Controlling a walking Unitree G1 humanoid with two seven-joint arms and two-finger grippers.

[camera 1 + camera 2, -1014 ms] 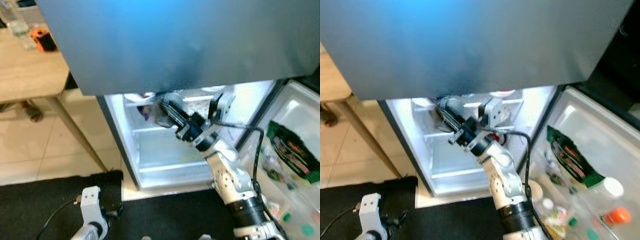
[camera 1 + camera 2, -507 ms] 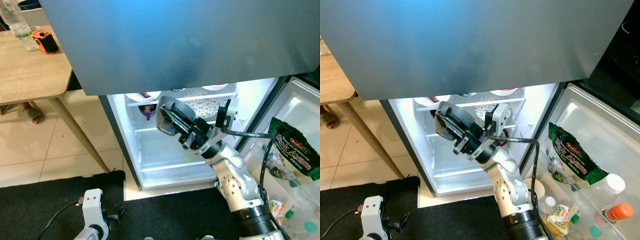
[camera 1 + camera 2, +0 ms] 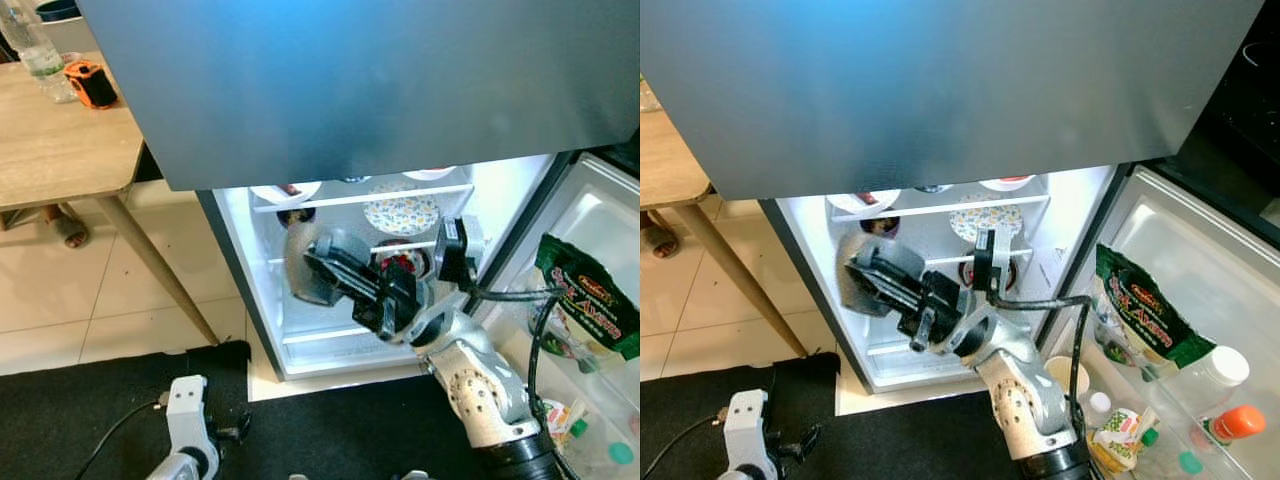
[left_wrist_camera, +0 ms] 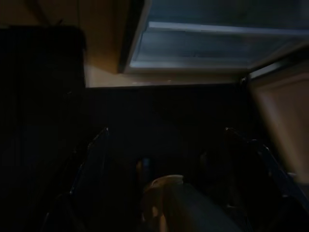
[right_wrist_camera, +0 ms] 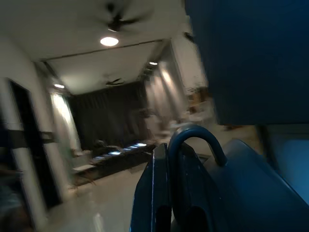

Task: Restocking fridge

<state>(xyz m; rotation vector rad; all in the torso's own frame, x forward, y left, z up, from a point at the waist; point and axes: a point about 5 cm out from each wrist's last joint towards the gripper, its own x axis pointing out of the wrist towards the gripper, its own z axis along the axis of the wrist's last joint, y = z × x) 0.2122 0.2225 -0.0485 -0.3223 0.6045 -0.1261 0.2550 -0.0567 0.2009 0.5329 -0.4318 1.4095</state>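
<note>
Left eye view: right gripper [image 3: 335, 272], fingers pinching a grey mug, has pulled back from the lit white fridge [image 3: 330, 320] shelves, so it isn't stocked yet.

Grey mug [image 3: 305, 268] — tilted, before open fridge [image 3: 330, 330] shelves.

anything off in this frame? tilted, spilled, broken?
No spill or damage visible. One oddity: the grey mug in the right gripper is tipped on its side in front of the open fridge, not upright. The shelf items look settled.
</note>
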